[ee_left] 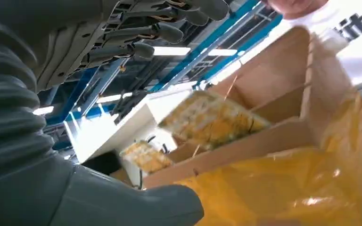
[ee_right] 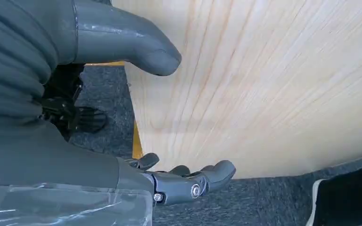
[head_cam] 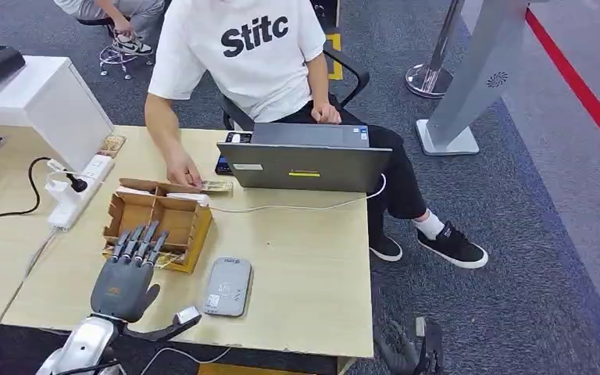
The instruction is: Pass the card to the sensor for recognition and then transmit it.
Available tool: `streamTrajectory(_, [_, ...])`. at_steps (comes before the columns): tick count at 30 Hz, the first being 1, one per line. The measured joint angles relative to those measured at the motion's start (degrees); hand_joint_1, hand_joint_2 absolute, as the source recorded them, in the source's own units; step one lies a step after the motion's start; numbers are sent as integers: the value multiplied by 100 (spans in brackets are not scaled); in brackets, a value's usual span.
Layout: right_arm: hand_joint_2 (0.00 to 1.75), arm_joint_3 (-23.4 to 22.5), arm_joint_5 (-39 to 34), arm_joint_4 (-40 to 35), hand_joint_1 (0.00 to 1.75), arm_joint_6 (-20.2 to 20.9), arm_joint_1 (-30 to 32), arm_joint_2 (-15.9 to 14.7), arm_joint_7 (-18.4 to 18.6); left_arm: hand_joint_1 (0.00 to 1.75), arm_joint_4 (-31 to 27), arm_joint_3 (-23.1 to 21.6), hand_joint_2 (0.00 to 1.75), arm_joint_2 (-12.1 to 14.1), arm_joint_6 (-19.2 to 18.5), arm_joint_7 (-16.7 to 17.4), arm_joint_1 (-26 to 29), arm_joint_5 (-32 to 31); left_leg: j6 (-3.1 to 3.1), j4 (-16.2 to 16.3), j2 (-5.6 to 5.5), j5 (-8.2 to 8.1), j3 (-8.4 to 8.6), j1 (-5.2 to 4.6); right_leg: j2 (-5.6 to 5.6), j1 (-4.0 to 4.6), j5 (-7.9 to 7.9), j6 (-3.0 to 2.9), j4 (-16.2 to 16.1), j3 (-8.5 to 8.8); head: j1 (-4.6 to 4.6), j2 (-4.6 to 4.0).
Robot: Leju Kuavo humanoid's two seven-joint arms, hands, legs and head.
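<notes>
Left hand (head_cam: 127, 273) is raised over the near-left part of the wooden table (head_cam: 297, 258), fingers straight and spread, fingertips reaching over the near edge of the cardboard box (head_cam: 158, 223). Nothing is held in it; the hand is released. In the left wrist view the same hand (ee_left: 75, 94) shows its thumb and fingers apart, with the box's brown dividers (ee_left: 264, 122) just beyond them.

The card (head_cam: 216, 186) lies flat on the table at the far side of the box, under the fingers of a seated person's hand (head_cam: 181, 172) (white T-shirt, reaching in from the far edge). It sits well apart from the left hand, with the whole box between them.

The sensor (head_cam: 227, 287), a flat grey pad, lies on the table just beside the box's near-right corner and close to the right of the left hand, not touching it.

A grey laptop (head_cam: 305, 160) stands to the right of the card. A white power strip (head_cam: 78, 190) lies left of the box.

Right hand (ee_right: 122, 117) hangs beside the table's pale wood side, fingers loosely curved, thumb apart, holding nothing.
</notes>
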Motion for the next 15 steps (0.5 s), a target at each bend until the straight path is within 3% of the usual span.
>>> streamTrajectory(15, [175,-39,109,0,0,35,-2,17,7,0,514,551,175,-236,13,-68,-91,0,0,0,0,0,0,0,0,0,0,0,0,0,2,0])
